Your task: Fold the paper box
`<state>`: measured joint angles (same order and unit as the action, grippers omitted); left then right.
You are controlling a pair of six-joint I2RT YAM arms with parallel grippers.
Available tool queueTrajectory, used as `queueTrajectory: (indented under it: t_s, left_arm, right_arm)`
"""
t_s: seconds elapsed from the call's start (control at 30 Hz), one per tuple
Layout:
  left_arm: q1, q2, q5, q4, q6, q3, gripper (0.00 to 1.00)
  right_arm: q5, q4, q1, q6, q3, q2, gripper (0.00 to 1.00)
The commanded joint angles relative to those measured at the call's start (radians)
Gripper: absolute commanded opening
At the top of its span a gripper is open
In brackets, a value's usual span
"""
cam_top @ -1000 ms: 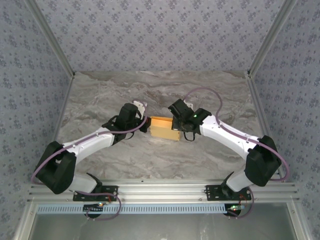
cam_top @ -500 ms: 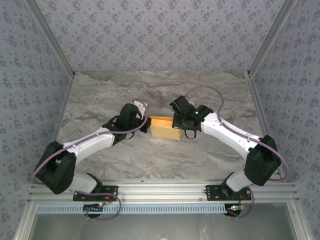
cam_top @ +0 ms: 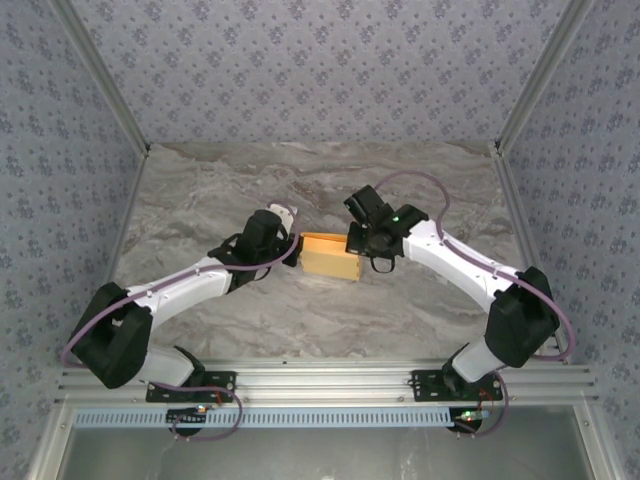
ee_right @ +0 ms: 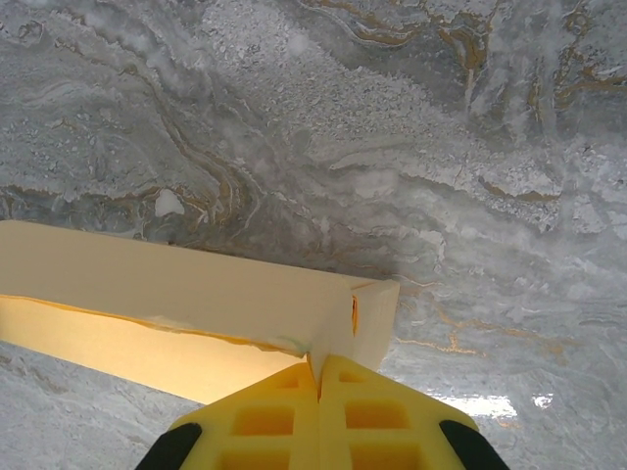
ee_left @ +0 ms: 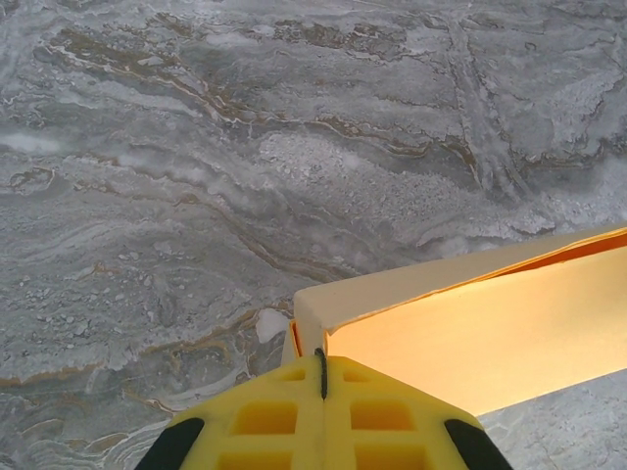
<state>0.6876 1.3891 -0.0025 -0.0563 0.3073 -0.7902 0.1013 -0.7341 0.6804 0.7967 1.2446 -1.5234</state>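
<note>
One grey, veined marble desk (cam_top: 200,190) is being used to carry everything, and it is being enclosed on three sides by patterned wall panels (cam_top: 320,70). Two white-and-black arms are being held out over it from the near edge — the left arm (cam_top: 175,288) from the lower left, the right arm (cam_top: 462,268) from the lower right — with their wrists being kept close to each other near the middle of the desk. Between them the paper box (cam_top: 328,258) is being gripped: a small, shallow yellow-orange box near the centre of the desk, with a deeper orange top edge and a paler side being shown to the overhead camera. Whether its base is being rested on the marble cannot be told. At its left end, the left fingers (ee_left: 265,421) are being pressed together on the thin card at the box's corner. At its right end, the right fingers (ee_right: 260,423) are being clamped in the same way on the end wall, just beside the corner fold.
</note>
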Motion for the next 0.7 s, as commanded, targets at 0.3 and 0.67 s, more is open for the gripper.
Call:
queueTrajectory:
  t_s: [0.3,0.67]
  left_arm:
    - [0.042,-0.014,-0.042,0.057,-0.031,0.013,0.0]
    - [0.102,-0.047,-0.12,0.063,0.075,-0.009,0.18]
  right_arm:
    - [-0.092,-0.044,-0.031,-0.069,0.104,-0.033,0.06]
    - [-0.03,-0.053,-0.004,-0.086,0.122,-0.085,0.07]
